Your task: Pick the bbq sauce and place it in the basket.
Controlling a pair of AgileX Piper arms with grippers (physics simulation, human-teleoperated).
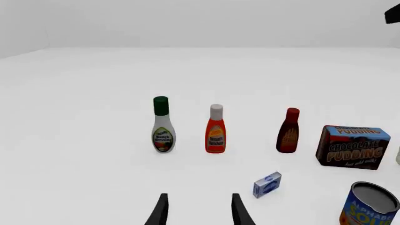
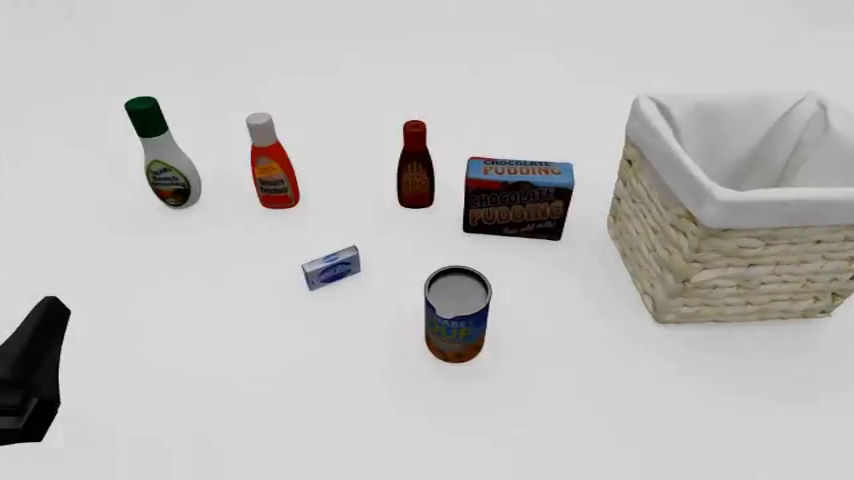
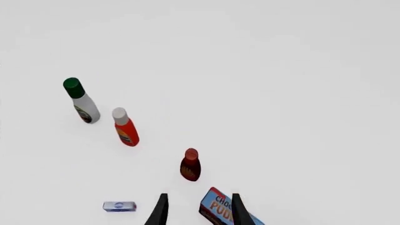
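bbq sauce (image 2: 415,166): upright, red cap | basket (image 2: 694,260): wicker, white-lined, well right

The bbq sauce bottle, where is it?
In the front view, the bbq sauce stands upright mid-table, between the ketchup bottle on its left and the pudding box on its right.

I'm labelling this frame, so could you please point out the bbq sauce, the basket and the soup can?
bbq sauce (image 2: 415,178): front view, label.
basket (image 2: 727,265): front view, woven front wall.
soup can (image 2: 457,328): front view, side label.
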